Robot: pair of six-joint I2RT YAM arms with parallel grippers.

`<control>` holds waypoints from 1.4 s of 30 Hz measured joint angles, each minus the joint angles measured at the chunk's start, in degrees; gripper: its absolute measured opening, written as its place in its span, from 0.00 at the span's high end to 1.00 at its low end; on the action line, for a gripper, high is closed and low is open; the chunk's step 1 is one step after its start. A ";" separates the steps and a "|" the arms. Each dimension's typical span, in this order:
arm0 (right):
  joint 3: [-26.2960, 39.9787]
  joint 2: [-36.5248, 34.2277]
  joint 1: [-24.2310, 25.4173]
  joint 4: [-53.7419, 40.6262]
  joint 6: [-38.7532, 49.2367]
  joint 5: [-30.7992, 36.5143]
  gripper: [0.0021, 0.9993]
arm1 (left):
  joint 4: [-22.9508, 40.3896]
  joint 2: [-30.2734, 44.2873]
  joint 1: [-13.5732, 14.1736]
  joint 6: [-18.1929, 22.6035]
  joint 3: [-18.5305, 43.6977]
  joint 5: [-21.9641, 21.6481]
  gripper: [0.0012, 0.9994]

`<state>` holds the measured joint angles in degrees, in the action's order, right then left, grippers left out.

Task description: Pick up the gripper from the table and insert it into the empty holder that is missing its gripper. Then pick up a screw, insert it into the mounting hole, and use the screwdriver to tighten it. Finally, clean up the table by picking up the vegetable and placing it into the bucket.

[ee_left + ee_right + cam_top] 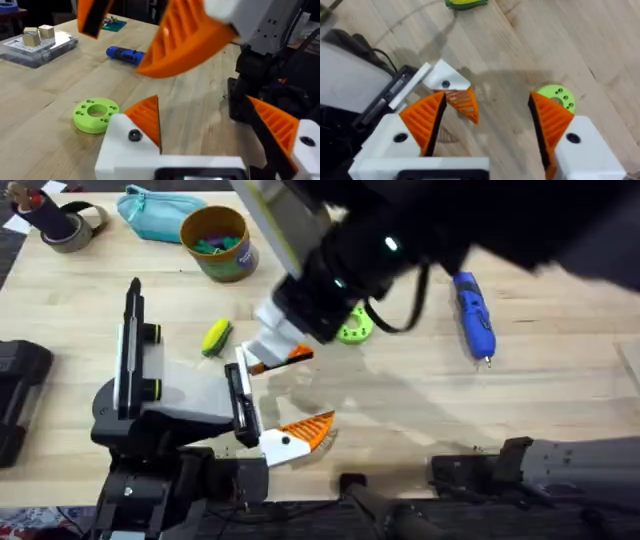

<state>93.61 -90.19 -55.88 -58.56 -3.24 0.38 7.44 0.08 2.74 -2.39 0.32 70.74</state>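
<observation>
Wood table. The right arm reaches across the middle, large and dark. The right gripper hangs over the table just above the fingers of the grey-white hand assembly. In its wrist view, the right gripper is spread wide with nothing between the orange fingers.

The assembly sits lower left. Part of the left arm, a bare black bar, stands at its far left. The other bar carries a white block with orange finger.

The bucket is at top centre, upright, with coloured bits inside. Teal pouch just left of it. Blue screwdriver lies on the right, well apart from the rest.

The left gripper is also wide and empty, facing the green disc.

The vegetable lies on the table between the bucket and the assembly, touching neither.

Among the orange pieces, I cannot tell which is the loose gripper.
</observation>
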 joint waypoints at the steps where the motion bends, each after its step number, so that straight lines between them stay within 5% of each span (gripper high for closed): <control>1: -1.86 1.23 0.05 0.67 0.01 0.01 0.00 | 0.00 0.01 0.00 0.00 0.00 0.00 0.01; 19: -6.56 3.56 0.82 -3.42 3.20 -6.82 0.00 | 0.00 0.02 0.00 0.00 0.00 0.00 0.01; 39: -6.58 5.99 8.96 -6.16 10.51 -14.36 0.00 | 0.00 0.02 0.00 0.00 0.00 0.00 0.01; 42: -6.58 6.62 9.19 -6.23 11.10 -14.70 0.00 | 0.02 0.00 0.00 -0.01 0.00 0.03 0.24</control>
<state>87.02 -83.57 -46.70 -64.78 7.86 -14.33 7.46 0.09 2.74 -2.40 0.32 70.77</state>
